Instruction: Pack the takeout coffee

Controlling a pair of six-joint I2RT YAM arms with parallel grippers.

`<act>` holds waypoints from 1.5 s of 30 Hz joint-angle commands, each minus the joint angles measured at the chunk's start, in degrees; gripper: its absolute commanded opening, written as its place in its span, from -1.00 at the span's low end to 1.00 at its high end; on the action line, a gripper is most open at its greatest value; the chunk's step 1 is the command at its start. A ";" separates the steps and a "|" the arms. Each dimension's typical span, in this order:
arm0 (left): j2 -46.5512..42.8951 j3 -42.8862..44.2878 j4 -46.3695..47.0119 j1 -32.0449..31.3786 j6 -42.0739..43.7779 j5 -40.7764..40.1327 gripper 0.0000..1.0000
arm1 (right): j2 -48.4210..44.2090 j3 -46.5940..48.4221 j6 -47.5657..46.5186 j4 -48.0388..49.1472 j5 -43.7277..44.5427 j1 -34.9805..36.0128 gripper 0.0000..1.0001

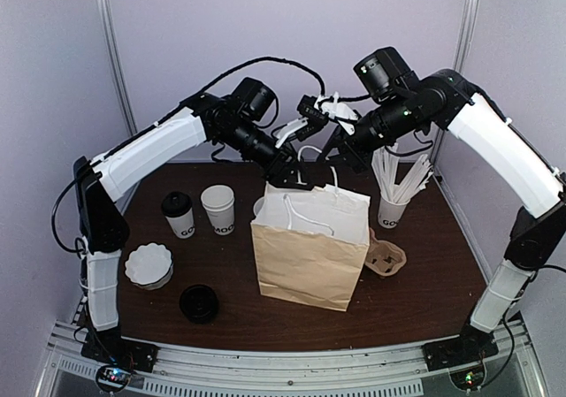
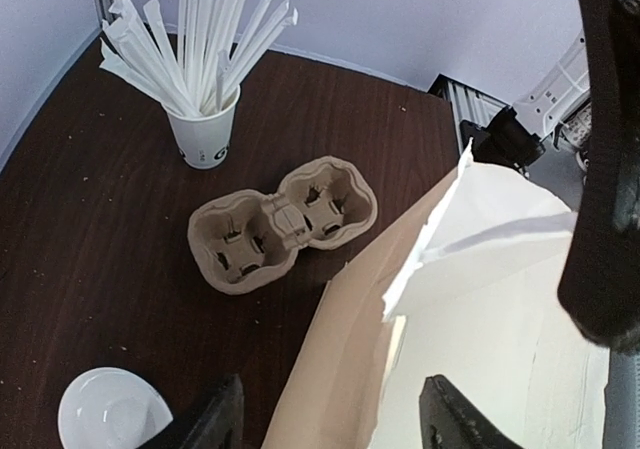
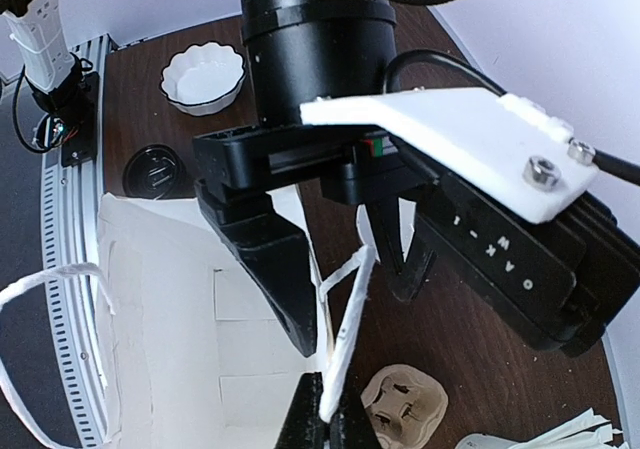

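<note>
The takeout coffee point(image 1: 179, 214), a white cup with a black lid, stands at the table's left, far from both grippers. The brown paper bag point(image 1: 309, 255) stands open in the middle. My left gripper point(image 1: 287, 171) hovers at the bag's back rim. In the left wrist view it point(image 2: 335, 409) is open, with the bag's wall point(image 2: 350, 349) between its spread fingers. My right gripper point(image 1: 333, 156) is just above the bag. In the right wrist view it point(image 3: 335, 421) is shut on the bag's white handle point(image 3: 345, 334), which is pulled taut.
A lidless white cup point(image 1: 218, 209) stands beside the coffee. A cup of white sticks point(image 1: 393, 204) and a cardboard cup carrier point(image 1: 386, 257) are right of the bag. A white fluted dish point(image 1: 149, 265) and a loose black lid point(image 1: 199, 302) lie front left.
</note>
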 commanded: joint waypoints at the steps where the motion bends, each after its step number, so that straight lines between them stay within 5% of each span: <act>1: 0.13 2.60 0.78 -0.51 0.18 1.89 0.17 | -0.58 1.02 -0.61 -0.73 -1.66 -0.32 -1.00; 8: 0.61 2.28 -1.99 -0.98 0.83 3.18 -0.19 | -0.64 0.93 -0.34 -0.74 -2.24 -0.32 -1.00; 14: 0.85 1.22 -2.47 -1.22 1.51 0.81 0.02 | -0.94 1.09 -1.23 -1.49 -5.07 -0.32 -1.00; 23: 2.55 3.15 -2.49 -1.28 2.18 -0.79 -0.18 | -0.47 2.26 -1.88 -2.64 -8.50 -0.36 -1.00; 28: 2.54 3.23 -3.43 -1.30 2.60 0.05 -0.60 | -0.20 2.77 -1.99 -2.89 -8.03 -0.32 -1.00; 31: 1.38 2.80 -3.44 -1.52 2.35 0.22 -0.66 | -0.30 2.59 -1.93 -2.84 -7.29 -0.32 -1.00; 34: -1.47 1.20 -3.50 -1.74 2.28 0.35 -0.75 | -1.31 2.44 -2.32 -3.51 -4.88 -0.44 -0.73; 40: -9.75 -6.88 -3.54 -1.74 1.46 -4.69 -1.00 | -10.33 -3.32 -1.19 -1.22 -7.06 -8.60 0.21; 45: -13.65 -12.03 -4.02 -1.65 -1.07 -8.59 -1.00 | -17.49 -16.50 -0.48 2.49 -11.85 -22.52 0.25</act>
